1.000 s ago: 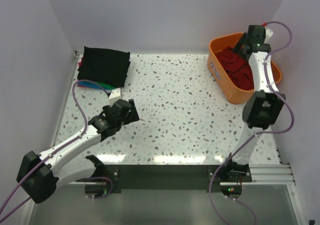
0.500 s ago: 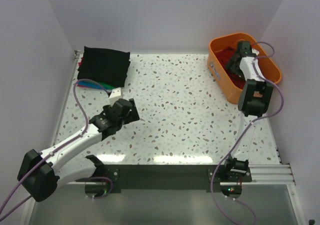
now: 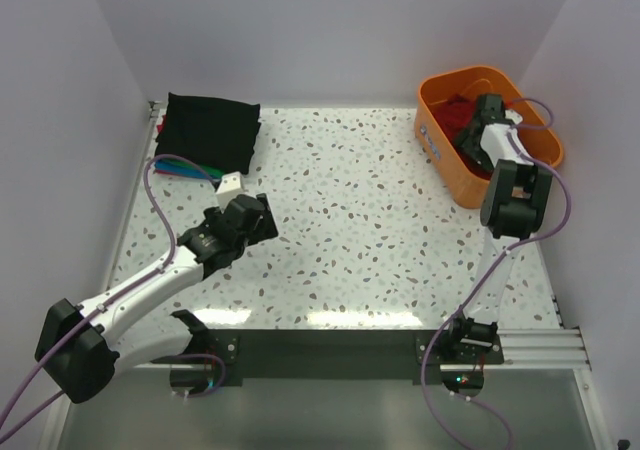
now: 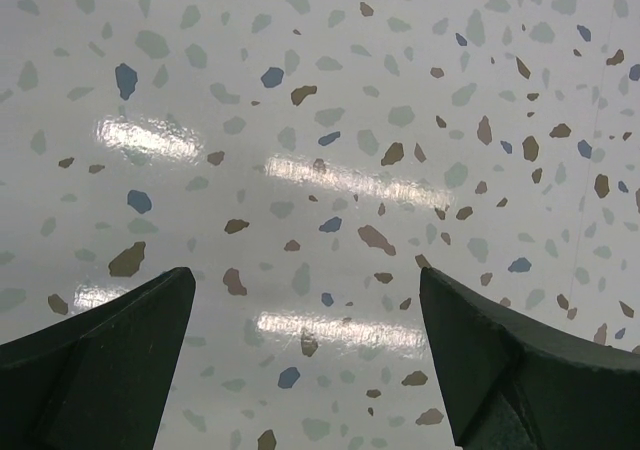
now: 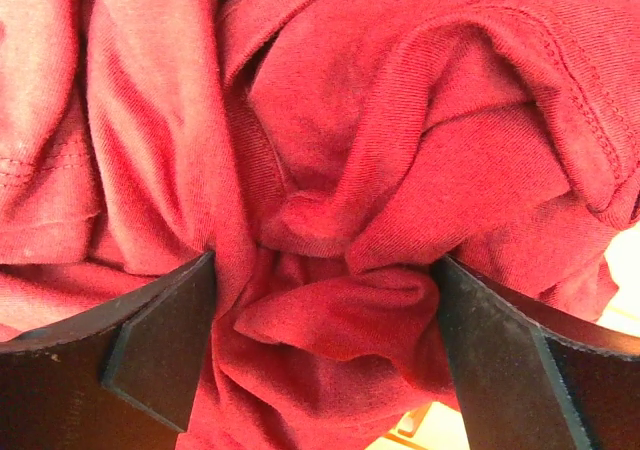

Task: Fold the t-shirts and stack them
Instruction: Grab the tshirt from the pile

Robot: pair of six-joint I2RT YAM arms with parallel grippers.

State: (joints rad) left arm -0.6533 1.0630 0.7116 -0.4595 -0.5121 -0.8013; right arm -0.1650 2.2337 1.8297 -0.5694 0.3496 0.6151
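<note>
A crumpled dark red t-shirt [image 3: 453,118] lies in the orange basket [image 3: 441,148] at the back right. My right gripper [image 3: 478,130] is down inside the basket. In the right wrist view its jaws are open, pressed into the red t-shirt [image 5: 330,220], with a bunched fold of cloth between the two fingers of the gripper [image 5: 325,315]. A folded black t-shirt [image 3: 208,130] tops a stack at the back left, with teal and blue edges [image 3: 182,170] under it. My left gripper [image 3: 262,220] is open and empty above the speckled table, as the left wrist view [image 4: 305,340] shows.
The orange basket's wall surrounds my right gripper closely. A small white block [image 3: 231,183] near the stack is part of my left gripper. The enclosure walls rise at the left, back and right of the speckled table [image 3: 350,220].
My right arm has swung down from above the basket's far rim into the basket, onto the red t-shirt. My left arm has barely moved.
</note>
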